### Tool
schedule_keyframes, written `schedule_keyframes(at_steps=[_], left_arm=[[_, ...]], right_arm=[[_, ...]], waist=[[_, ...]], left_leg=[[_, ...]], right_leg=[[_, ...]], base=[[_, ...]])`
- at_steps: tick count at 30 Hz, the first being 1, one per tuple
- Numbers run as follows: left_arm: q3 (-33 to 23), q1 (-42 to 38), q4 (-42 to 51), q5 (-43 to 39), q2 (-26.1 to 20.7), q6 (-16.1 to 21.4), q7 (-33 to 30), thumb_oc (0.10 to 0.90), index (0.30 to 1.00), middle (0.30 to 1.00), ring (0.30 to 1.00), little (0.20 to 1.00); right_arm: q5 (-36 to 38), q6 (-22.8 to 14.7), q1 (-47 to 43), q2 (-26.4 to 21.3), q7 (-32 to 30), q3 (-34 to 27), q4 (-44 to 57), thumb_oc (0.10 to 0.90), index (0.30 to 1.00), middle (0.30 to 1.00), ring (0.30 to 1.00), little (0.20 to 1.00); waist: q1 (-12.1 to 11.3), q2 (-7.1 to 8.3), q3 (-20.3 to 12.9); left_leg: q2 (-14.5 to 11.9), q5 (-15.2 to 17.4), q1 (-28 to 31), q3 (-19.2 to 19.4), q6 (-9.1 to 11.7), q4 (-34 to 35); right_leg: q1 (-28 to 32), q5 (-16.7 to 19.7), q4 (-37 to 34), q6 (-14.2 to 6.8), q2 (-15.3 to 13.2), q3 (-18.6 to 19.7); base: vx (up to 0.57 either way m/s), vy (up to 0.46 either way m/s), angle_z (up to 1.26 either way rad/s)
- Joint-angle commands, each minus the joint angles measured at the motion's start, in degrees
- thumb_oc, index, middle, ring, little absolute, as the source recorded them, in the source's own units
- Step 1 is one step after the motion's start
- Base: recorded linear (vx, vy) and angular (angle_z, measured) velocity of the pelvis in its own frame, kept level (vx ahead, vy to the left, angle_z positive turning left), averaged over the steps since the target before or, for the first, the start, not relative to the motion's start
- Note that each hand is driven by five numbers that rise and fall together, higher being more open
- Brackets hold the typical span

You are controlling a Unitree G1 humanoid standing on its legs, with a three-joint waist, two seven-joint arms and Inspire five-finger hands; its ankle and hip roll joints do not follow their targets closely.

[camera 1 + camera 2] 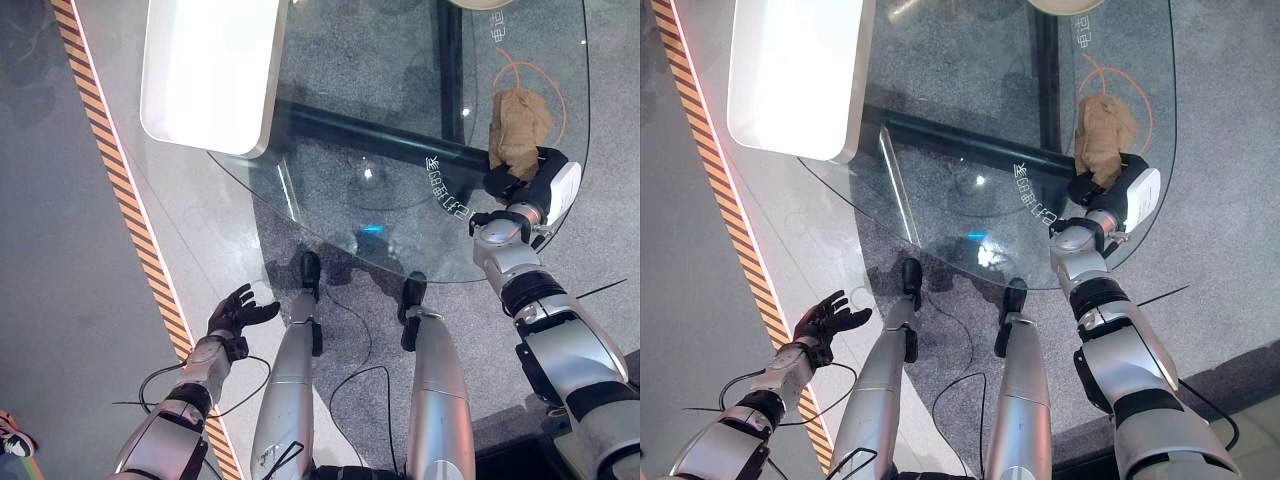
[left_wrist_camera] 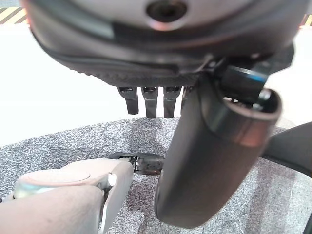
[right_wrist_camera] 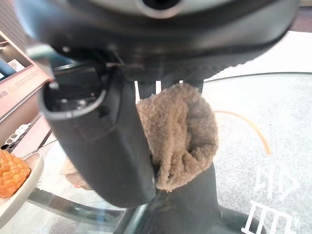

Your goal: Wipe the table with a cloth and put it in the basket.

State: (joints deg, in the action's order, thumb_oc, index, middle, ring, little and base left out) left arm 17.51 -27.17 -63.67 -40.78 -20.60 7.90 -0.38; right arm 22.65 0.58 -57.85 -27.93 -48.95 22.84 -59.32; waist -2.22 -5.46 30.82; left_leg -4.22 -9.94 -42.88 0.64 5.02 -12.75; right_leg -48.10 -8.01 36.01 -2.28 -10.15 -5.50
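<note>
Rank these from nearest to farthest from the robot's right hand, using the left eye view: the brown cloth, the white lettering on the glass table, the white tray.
1. Brown cloth: pinched in the right hand, at the glass table's right edge.
2. White lettering: just left of the hand.
3. White tray: on the table's far left side.

Silver-grey arms, black joint bands; dark left hand (image 1: 238, 312); right hand (image 1: 540, 185) white-covered.
</note>
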Motion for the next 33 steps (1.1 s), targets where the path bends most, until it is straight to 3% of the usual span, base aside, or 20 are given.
schedule_keyframes(at_steps=[1,13,25,33], left_arm=[[1.9,-0.2,-1.9,-0.1,-0.5,0.6,-0.1,0.800,0.900,0.900,0.900,0.900],[2.6,0.0,-0.9,-0.1,-0.5,0.6,-0.8,0.800,0.900,0.900,0.900,0.900],[2.6,0.3,0.4,0.2,0.1,0.0,-0.4,0.800,0.900,0.900,0.900,0.900],[2.7,1.7,1.5,0.1,0.9,0.2,-0.3,0.800,0.900,0.900,0.900,0.900]], right_arm=[[-0.8,-1.3,-1.2,-1.0,2.0,1.8,-1.7,0.100,0.300,0.300,0.300,0.200],[-4.1,-1.1,-4.7,-1.6,2.1,4.7,1.1,0.100,0.300,0.300,0.300,0.200],[-9.0,6.8,-10.4,0.7,2.5,12.7,11.6,0.100,0.300,0.300,0.300,0.200],[-10.3,8.9,-10.7,1.9,3.9,14.9,15.5,0.100,0.300,0.300,0.300,0.200]], waist=[[-0.6,-2.27,-1.0],[-1.1,-2.46,-1.0],[-2.1,-3.34,-1.0],[-2.6,-4.38,-1.0]], left_leg=[[2.9,9.1,-0.7,1.3,-2.1,-7.6],[3.1,9.1,-0.9,1.0,-2.2,-7.5],[3.9,8.4,0.2,1.2,-2.1,-6.4],[4.4,7.9,1.1,1.4,-2.1,-5.4]], right_leg=[[2.6,5.1,-10.9,-0.7,1.2,-1.2],[2.4,5.6,-11.2,-1.0,0.9,-1.4],[3.3,5.4,-11.6,-0.6,0.5,-1.9],[4.0,5.4,-12.1,-0.4,0.2,-2.1]], base=[[0.00,0.000,0.00],[0.00,0.000,0.00],[0.00,0.009,0.00],[0.01,0.040,0.02]])
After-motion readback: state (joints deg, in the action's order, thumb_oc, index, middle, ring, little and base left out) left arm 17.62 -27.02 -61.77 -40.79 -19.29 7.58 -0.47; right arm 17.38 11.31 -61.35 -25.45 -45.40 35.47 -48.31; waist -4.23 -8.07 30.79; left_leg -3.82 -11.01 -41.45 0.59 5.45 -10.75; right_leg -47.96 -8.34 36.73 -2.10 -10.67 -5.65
